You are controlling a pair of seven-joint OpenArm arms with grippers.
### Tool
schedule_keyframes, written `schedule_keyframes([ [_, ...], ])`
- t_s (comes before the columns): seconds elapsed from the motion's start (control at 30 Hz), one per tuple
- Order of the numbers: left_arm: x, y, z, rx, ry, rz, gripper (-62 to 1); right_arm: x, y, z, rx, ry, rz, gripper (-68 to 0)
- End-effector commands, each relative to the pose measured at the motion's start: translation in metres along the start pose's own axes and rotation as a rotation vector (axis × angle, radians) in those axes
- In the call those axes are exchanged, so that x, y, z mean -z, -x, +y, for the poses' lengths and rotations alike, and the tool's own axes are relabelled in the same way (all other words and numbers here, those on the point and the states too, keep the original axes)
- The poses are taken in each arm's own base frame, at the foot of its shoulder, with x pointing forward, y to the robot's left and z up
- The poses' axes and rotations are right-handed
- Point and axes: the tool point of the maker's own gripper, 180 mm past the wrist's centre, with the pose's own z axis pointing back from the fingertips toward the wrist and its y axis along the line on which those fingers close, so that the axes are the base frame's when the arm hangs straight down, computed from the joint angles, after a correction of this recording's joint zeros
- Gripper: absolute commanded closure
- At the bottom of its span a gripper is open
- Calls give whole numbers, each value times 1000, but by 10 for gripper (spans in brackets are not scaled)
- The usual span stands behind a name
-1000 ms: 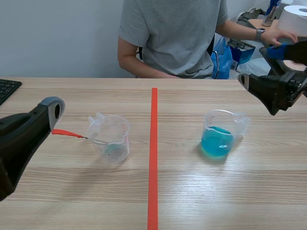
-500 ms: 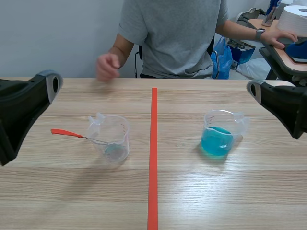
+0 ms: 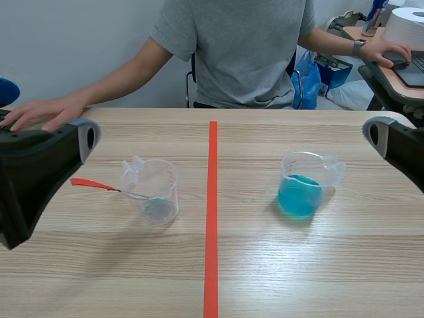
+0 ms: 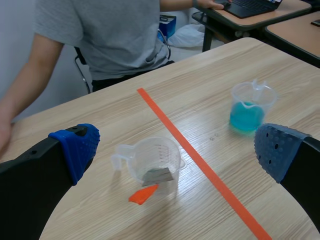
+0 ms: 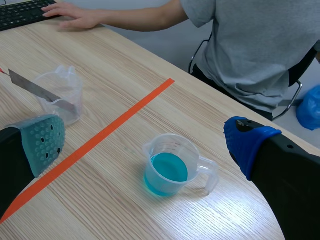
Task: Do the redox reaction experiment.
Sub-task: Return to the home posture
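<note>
Wood table (image 3: 318,271), tape line (image 3: 211,218), blue-liquid beaker (image 3: 301,192) right; pale wall (image 3: 79,46) behind.

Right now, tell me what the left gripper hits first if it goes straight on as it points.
Likely nothing on the table: the open left gripper points nearly level, above the clear cup and the orange-handled strip leaning from it; depth is unclear.

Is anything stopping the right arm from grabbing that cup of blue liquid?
Probably not: the right gripper is open, and the cup of blue liquid stands alone just ahead of it.
</note>
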Motion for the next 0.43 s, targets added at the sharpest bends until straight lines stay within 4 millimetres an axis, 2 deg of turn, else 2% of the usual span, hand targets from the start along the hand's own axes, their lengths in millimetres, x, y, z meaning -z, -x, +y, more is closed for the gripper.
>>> schedule_keyframes([
  [0.0, 0, -6, -3, -6, 8, -23, -623, 2, -10, -5, -6, 10, -39, -679],
  [0.4, 0, -6, -3, -6, 8, -24, -623, 2, -13, -5, -6, 10, -55, -679],
])
